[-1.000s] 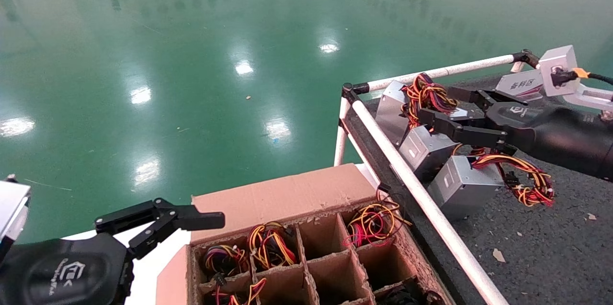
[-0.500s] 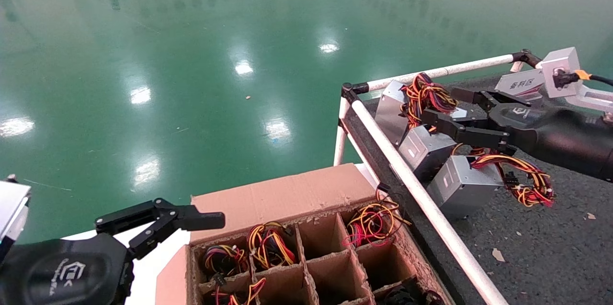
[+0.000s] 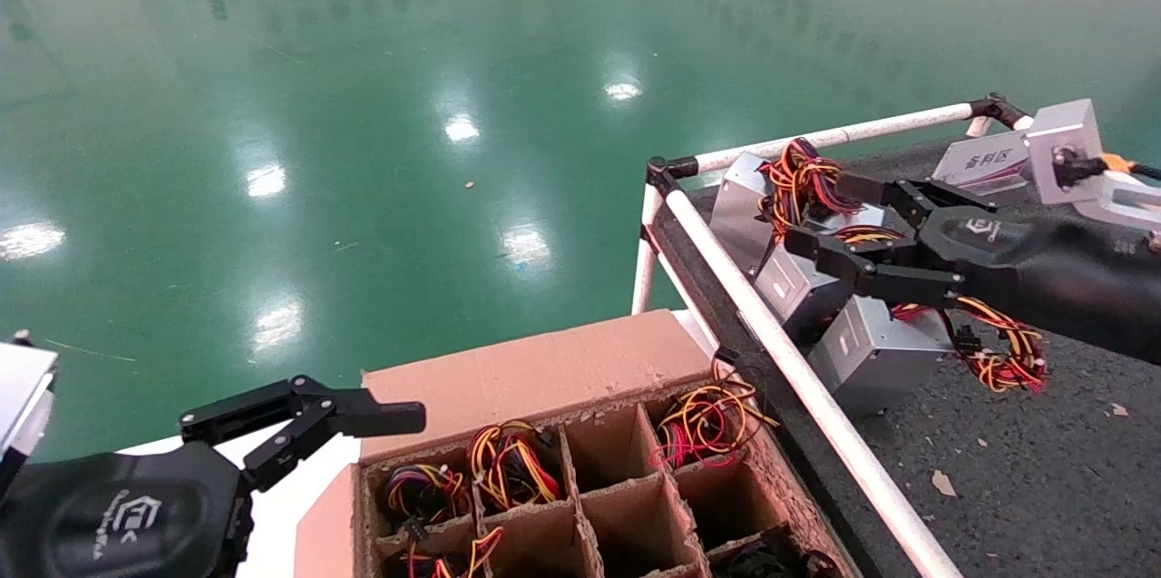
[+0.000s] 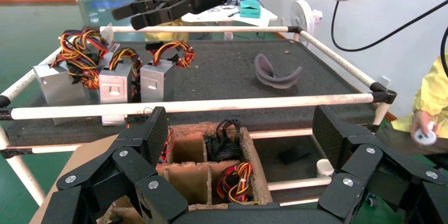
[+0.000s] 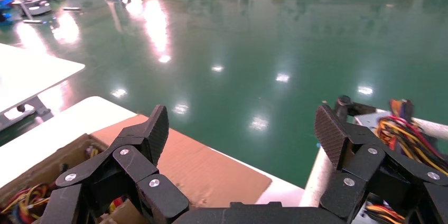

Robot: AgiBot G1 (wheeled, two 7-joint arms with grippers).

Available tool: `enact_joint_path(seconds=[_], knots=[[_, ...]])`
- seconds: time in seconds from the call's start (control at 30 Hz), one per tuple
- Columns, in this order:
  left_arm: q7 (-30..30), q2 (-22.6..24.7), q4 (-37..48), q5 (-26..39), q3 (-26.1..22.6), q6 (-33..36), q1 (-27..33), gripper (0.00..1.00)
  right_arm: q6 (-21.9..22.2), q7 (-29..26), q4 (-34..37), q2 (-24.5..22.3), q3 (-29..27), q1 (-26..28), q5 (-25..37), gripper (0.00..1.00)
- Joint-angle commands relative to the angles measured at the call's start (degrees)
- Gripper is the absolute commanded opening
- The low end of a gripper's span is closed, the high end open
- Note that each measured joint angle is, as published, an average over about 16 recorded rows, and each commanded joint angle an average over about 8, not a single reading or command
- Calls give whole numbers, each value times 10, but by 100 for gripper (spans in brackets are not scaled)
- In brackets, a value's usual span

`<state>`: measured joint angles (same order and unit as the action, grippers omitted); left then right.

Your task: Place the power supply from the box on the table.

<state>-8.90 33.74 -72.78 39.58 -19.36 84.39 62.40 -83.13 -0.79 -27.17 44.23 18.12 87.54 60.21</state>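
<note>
The right gripper [image 3: 830,220] hangs empty with jaws apart above three power supplies [image 3: 871,356] on the table [image 3: 1016,469]. The next one, probably under the wires [image 3: 707,424], sits in the box [image 3: 544,374] below and beside it; the open left gripper [image 3: 363,415] is nearer.
</note>
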Motion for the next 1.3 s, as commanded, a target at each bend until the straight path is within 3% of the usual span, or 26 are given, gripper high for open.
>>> enact_joint_path(seconds=[0.03, 1.3], knots=[[0, 0, 0, 0, 0, 0, 0, 100, -1, -4, -19, -4, -1, -11, -8, 100], [0, 0, 0, 0, 0, 0, 0, 100, -21, -83, -388, -77, -18, -217, -153, 100]])
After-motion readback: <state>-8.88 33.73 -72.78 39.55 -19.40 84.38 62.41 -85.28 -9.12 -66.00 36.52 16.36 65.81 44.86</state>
